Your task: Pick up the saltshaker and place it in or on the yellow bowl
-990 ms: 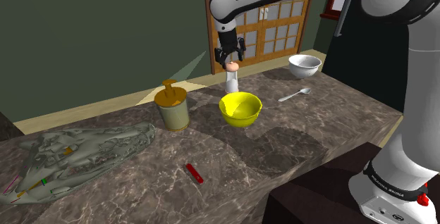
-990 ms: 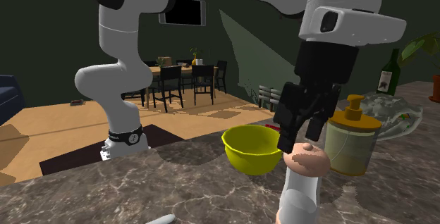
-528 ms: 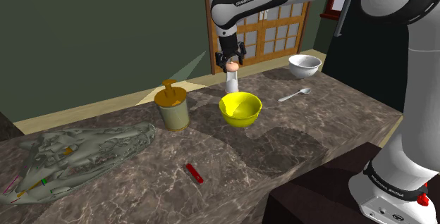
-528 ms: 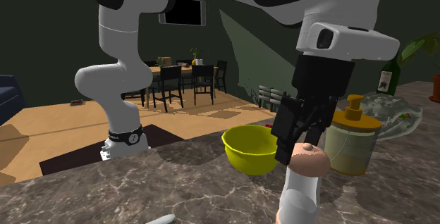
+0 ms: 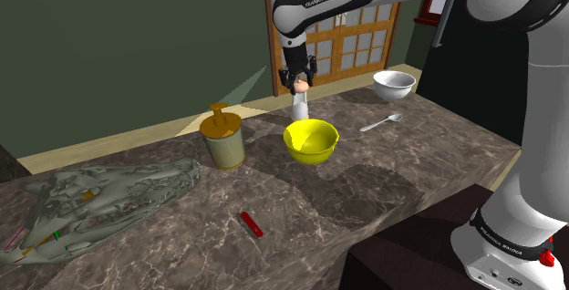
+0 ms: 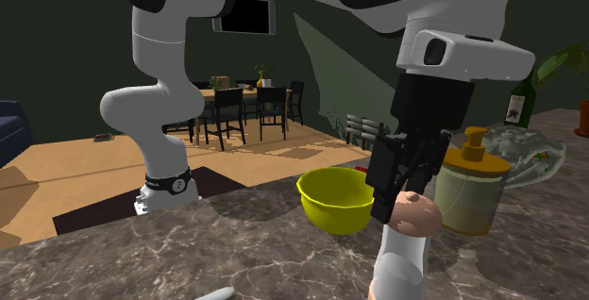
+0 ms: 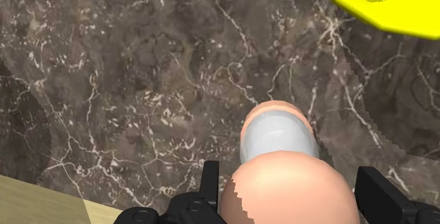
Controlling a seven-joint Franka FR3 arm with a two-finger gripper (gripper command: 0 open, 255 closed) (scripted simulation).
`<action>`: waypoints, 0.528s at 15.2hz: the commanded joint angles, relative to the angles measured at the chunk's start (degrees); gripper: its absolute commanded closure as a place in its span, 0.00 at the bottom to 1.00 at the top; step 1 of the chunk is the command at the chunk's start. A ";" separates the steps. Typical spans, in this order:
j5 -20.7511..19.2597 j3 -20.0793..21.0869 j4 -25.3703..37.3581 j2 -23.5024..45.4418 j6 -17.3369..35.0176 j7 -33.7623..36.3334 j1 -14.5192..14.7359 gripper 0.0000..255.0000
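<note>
The saltshaker (image 5: 298,107) is white with a rounded peach cap and stands upright on the dark marble counter (image 5: 392,174), just behind the yellow bowl (image 5: 311,140). My gripper (image 5: 299,83) points straight down over it, its black fingers closed in on the peach cap. From across the counter, the saltshaker (image 6: 401,256) stands near the front, with the gripper (image 6: 408,204) clasping its cap and the yellow bowl (image 6: 336,197) behind it. In the wrist view the saltshaker (image 7: 278,138) sits between the fingers of the gripper (image 7: 290,177), with the yellow bowl (image 7: 384,1) a short way off.
A soap dispenser (image 5: 222,138) with a tan pump stands to the shoulder view's left of the bowl. A white bowl (image 5: 394,84) and a spoon (image 5: 380,122) lie to its right. A small red item (image 5: 252,224) and a crumpled grey heap (image 5: 100,201) lie nearer the front edge.
The gripper came down a little over the saltshaker's cap, then its fingers drew in from wide apart onto the cap. The saltshaker has not moved.
</note>
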 commanded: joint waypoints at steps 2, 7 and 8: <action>0.00 0.00 -0.03 0.02 0.00 0.00 -0.01 1.00; 0.07 0.02 1.18 -0.20 -1.43 -0.16 0.03 1.00; 0.10 0.03 1.82 -0.28 -2.15 -0.24 0.05 1.00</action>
